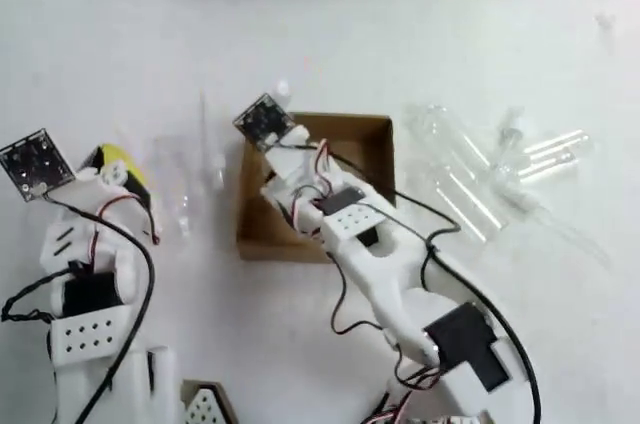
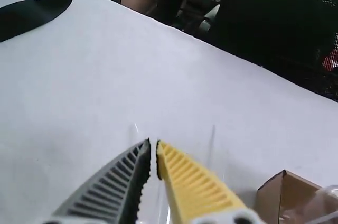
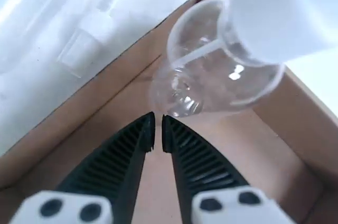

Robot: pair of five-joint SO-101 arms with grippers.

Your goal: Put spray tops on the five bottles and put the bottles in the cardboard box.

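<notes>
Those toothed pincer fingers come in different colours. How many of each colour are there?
Grey finger: 1, on the left gripper
Yellow finger: 1, on the left gripper
Black fingers: 2, both on the right gripper
Total: 4

Bench (image 1: 320, 34) was white, cardboard box (image 1: 378, 144) plain brown. The bottles (image 1: 470, 184) were clear, the spray top (image 3: 285, 12) white. Left end effector (image 2: 153, 155) had one grey and one yellow ridged finger; right end effector (image 3: 158, 129) was black, ridged.
</notes>
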